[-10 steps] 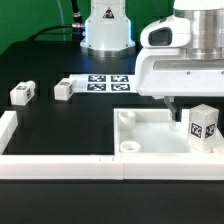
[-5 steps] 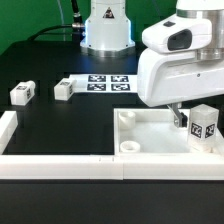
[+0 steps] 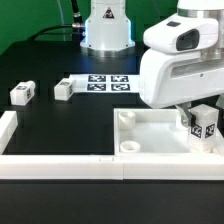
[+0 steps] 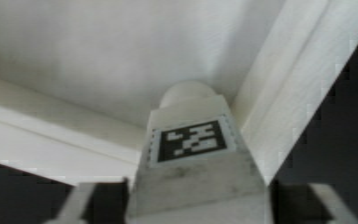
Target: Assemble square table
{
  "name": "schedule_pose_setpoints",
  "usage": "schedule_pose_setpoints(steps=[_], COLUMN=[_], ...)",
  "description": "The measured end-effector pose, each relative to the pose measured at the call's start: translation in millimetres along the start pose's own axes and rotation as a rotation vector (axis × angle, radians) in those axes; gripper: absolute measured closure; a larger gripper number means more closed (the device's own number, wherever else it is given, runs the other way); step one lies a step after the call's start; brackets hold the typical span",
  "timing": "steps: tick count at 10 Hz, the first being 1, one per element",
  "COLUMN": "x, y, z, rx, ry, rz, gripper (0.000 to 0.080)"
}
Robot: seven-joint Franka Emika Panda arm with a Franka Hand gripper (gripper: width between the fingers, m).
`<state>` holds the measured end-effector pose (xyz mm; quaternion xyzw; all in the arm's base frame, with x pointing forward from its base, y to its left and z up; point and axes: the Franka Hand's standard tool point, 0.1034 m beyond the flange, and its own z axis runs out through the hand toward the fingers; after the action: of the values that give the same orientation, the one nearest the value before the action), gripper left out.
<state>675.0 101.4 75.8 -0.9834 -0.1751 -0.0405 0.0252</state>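
Square table's tabletop (image 3: 150,142) lies beneath my gripper (image 3: 200,114), and one tagged leg (image 3: 203,130) stands between my fingers, close to the rim. I cannot tell whether I am pinching it. An off-centre squeeze could topple the leg or jam it against that rim.

One leg (image 3: 203,124) stands in the tabletop (image 3: 150,148) (exterior view's right); two legs (image 3: 22,93) (image 3: 64,89) lie leftward

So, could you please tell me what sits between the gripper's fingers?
A white tagged leg stands upright between the fingers of the gripper, inside the tabletop; both views show it. Contact is unclear.
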Motion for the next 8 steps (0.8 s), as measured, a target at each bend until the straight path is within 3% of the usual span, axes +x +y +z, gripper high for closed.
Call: schedule_pose_setpoints(steps=[4,8], x=[0.1,-0.3], y=[-0.2,1.3], z=[0.4,0.3], rx=[0.003,0.009], ry=[0.002,-0.001], rz=[0.072,0.531], gripper=[0.0512,0.0511])
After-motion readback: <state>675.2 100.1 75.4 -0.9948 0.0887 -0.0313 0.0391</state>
